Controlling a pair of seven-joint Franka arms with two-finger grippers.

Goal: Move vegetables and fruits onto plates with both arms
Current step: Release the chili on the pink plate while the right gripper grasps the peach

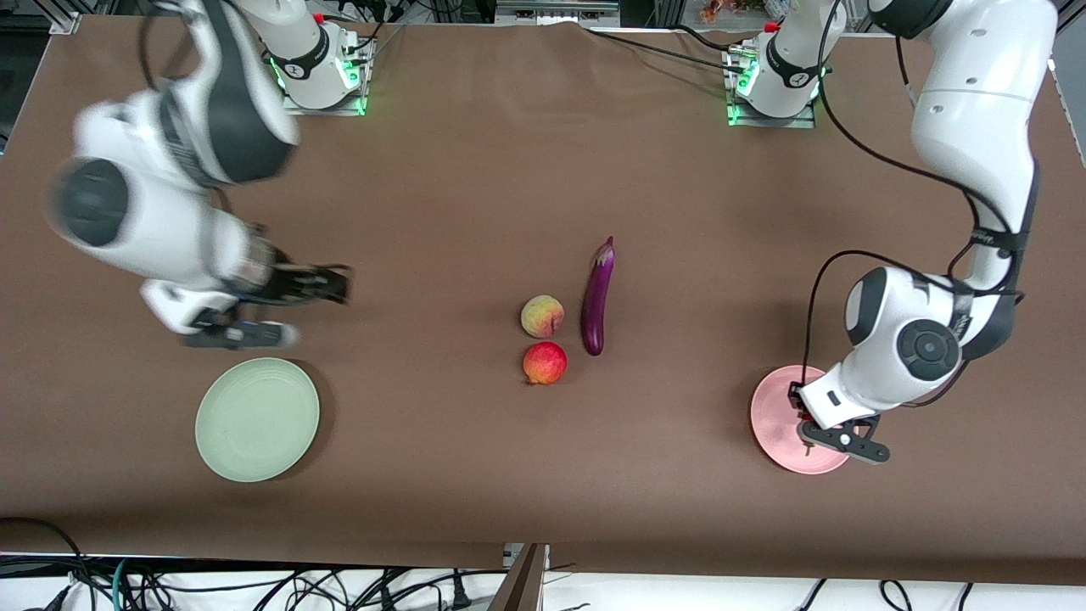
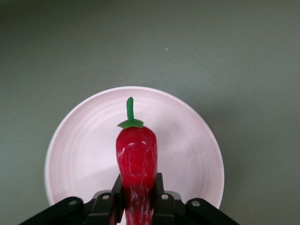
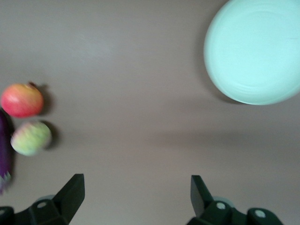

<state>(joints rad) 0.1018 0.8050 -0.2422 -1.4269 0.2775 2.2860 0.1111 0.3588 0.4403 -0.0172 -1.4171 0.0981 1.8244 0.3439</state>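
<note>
A red chili pepper [image 2: 136, 159] is held clamped in the left tool [image 2: 137, 201] over the pink plate [image 1: 776, 424] at the frame's lower right, not yet released. The right tool [image 1: 327, 284], jaws apart and empty, is seen above the green plate [image 1: 257, 419] at lower left. Left on the table [image 1: 475, 170] at centre are the peach [image 1: 542, 316], pomegranate [image 1: 545, 362] and eggplant [image 1: 596, 297].

Shiny, smooth purple eggplant [image 1: 596, 297]; glossy, plastic-looking red chili pepper [image 2: 136, 161]; dull, smooth pink plate [image 2: 84, 154] with faint rings; matt mint green plate [image 1: 257, 419]; flat brown table cover [image 1: 475, 170], maybe paper; hard shiny white arm shells
</note>
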